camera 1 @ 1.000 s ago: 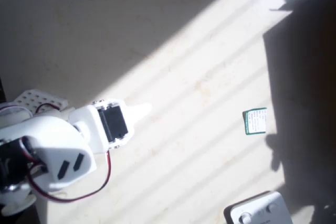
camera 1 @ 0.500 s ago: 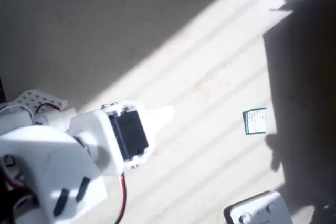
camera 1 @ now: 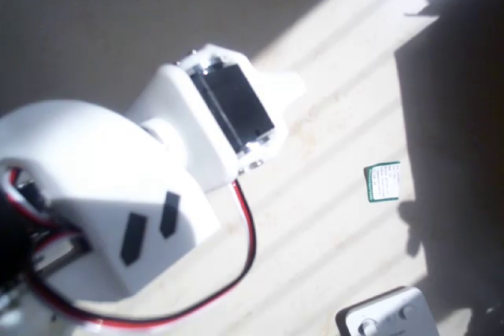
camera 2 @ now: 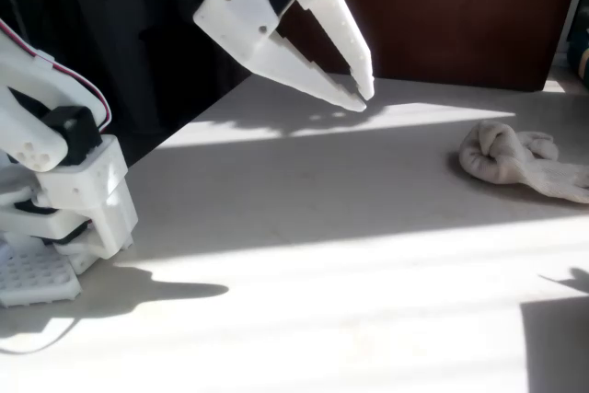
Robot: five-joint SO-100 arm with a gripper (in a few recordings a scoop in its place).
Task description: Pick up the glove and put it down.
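The beige fabric glove lies crumpled on the pale table at the right in the fixed view, with its stubby fingers trailing off toward the right edge. My white gripper hangs in the air well left of the glove and above the table, its two fingertips meeting with nothing between them. From overhead, the gripper pokes out past the big white wrist housing, its fingertip showing.
A small green-bordered white card lies on the sunlit table at the right, and a white rounded device with buttons sits at the bottom edge. The arm's base stands at the left. Dark shadow covers the far right.
The arm has risen toward the overhead camera and swung up and to the right, with the gripper tip moving from the lower left to the upper middle.
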